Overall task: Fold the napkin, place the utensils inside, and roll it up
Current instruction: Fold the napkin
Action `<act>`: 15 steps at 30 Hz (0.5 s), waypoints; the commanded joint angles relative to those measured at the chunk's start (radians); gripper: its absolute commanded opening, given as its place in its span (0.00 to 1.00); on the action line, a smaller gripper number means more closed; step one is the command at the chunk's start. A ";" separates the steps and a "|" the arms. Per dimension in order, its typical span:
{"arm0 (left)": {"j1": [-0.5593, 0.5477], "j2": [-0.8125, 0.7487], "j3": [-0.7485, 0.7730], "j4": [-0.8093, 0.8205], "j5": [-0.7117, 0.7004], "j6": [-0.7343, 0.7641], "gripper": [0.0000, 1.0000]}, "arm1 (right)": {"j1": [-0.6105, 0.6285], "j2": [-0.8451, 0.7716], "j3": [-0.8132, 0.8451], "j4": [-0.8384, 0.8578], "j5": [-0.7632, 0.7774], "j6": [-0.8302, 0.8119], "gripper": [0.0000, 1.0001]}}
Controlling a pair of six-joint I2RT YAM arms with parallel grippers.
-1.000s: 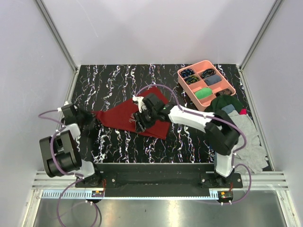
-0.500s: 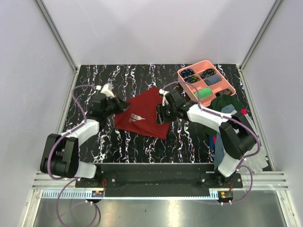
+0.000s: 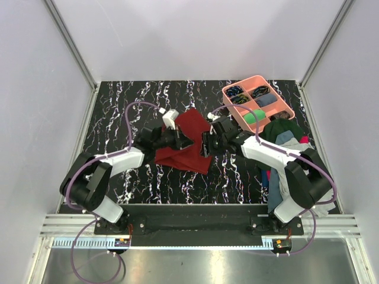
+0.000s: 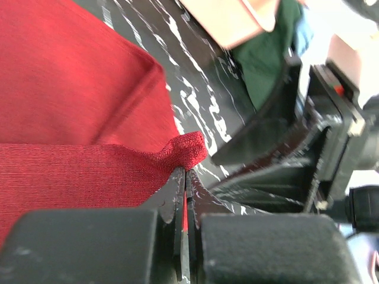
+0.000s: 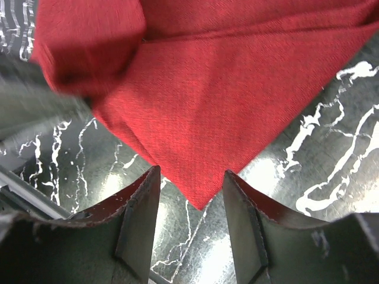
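Note:
The dark red napkin (image 3: 190,147) lies mid-table, folded over on itself. My left gripper (image 3: 179,139) is shut on a bunched corner of the napkin (image 4: 77,118) and holds it over the cloth's right half; a strip of red shows between the closed jaws of this gripper (image 4: 186,176). My right gripper (image 3: 207,144) is open just right of it. In the right wrist view the napkin's (image 5: 225,89) pointed corner lies on the table between the spread fingers of the right gripper (image 5: 190,176), apart from both. The utensils are hidden; none shows in any view.
A pink compartment tray (image 3: 244,82) with small items stands at the back right; it also shows in the left wrist view (image 4: 231,21). A pile of grey, green and blue clothes (image 3: 302,163) lies along the right edge.
My left gripper has swept from the table's left side rightward, carrying the napkin's corner over the cloth. The fork seen lying on the napkin half a second ago is now covered.

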 commanded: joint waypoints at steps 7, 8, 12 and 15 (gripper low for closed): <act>-0.100 0.062 0.075 0.065 0.066 0.058 0.00 | 0.004 -0.070 -0.032 0.029 0.075 0.043 0.56; -0.117 0.071 0.078 0.065 0.071 0.059 0.00 | 0.004 -0.075 -0.034 0.028 0.080 0.046 0.56; -0.160 0.092 0.090 0.061 0.080 0.075 0.00 | 0.002 -0.096 -0.051 0.026 0.109 0.061 0.56; -0.186 0.103 0.095 0.041 0.071 0.092 0.00 | 0.002 -0.105 -0.057 0.028 0.124 0.063 0.57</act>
